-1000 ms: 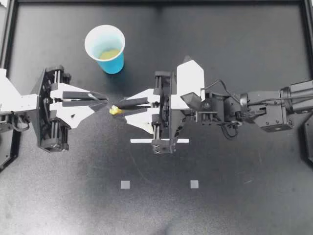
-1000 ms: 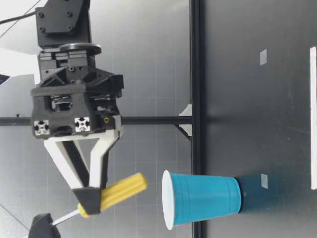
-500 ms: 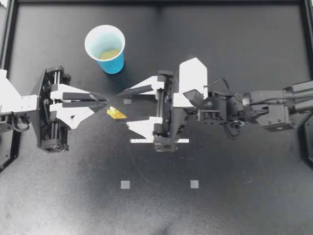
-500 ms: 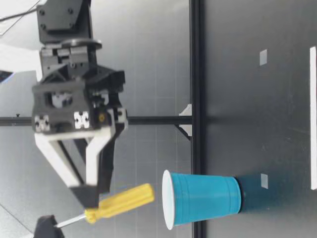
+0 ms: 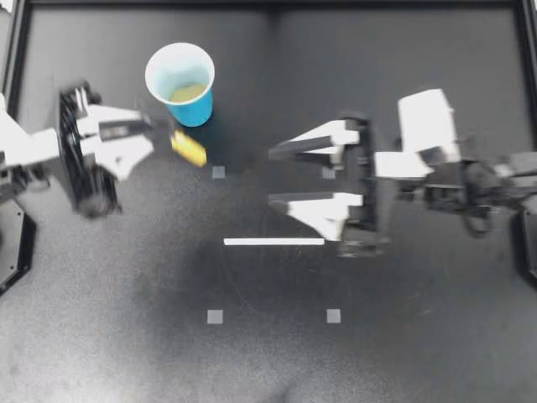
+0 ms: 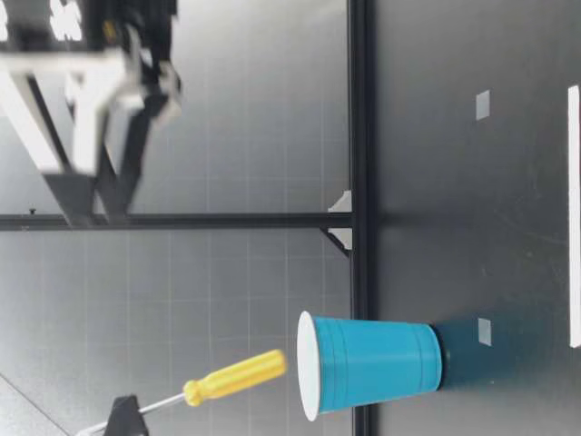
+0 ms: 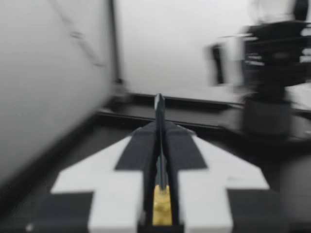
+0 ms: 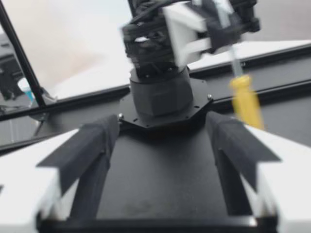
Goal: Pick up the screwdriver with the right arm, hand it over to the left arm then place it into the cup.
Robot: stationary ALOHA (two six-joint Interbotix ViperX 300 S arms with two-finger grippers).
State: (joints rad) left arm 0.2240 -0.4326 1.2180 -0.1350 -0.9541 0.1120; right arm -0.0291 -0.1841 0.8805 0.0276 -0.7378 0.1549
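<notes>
Blue cup (image 5: pixel 196 109), yellowish patch (image 5: pixel 186 91) inside, screwdriver (image 5: pixel 189 149) nr rim

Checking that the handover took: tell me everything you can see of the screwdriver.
The screwdriver has a yellow handle, plastic by its look, and a thin metal shaft. My left gripper is shut on the shaft, and nothing else touches it. It hangs in the air, tilted, with the handle down. The handle's end is slightly higher than the rim of the blue cup and beside the opening, not in it. My right gripper is open and well clear.
</notes>
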